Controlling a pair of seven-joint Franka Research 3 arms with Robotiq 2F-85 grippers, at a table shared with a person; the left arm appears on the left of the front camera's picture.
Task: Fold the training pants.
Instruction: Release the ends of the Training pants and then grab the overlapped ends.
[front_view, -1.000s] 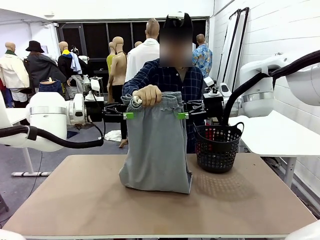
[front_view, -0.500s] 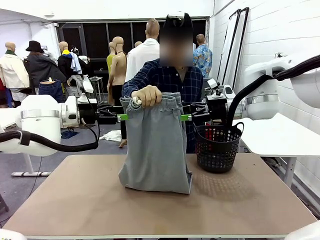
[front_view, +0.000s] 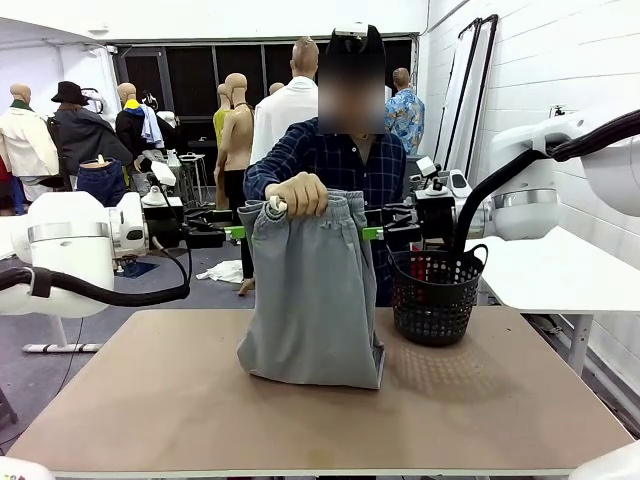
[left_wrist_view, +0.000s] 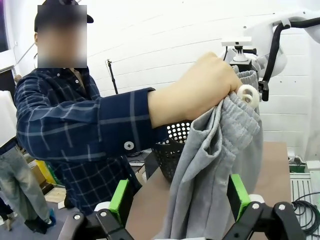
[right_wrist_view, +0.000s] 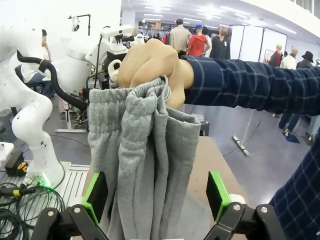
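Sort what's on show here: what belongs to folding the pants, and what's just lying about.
For the job:
- training pants, hanging from the person's hand, lower end on the table
- robot's left hand and robot's right hand, both open, one at either side of the pants' top

Lying about:
- black basket on the table
- white side table beyond it

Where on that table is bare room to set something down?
The table is bare left of the pants and along the near edge before them. Crowded far right, where the basket stands beside the pants.
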